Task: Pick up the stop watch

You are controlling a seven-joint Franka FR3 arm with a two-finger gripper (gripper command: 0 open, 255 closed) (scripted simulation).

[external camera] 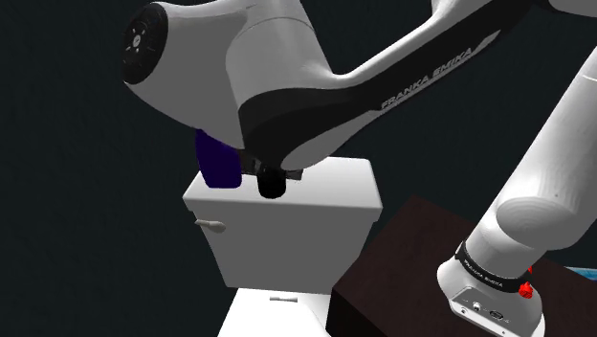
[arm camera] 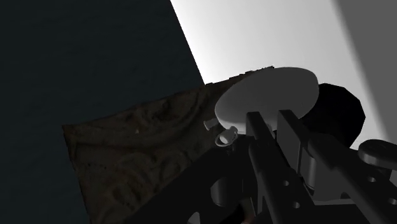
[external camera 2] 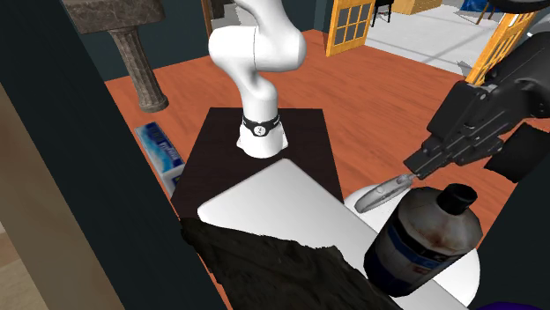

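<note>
1. White tank lid of a toilet is your work surface. In the second exterior view, orange-brown floor lies beyond the dark stand.
2. Your gripper hangs over the end of the lid away from the stand, at that view's right.
3. Its fingers stand nearly together, clamped on the rim of the stop watch, a grey disc with a ringed crown.
4. You hold the stop watch tilted, gripped end higher. You cannot tell whether its low edge touches the lid.
5. A dark bottle with a black cap stands just beside it.
6. A rough brown sheet covers the lid's near edge.
</note>
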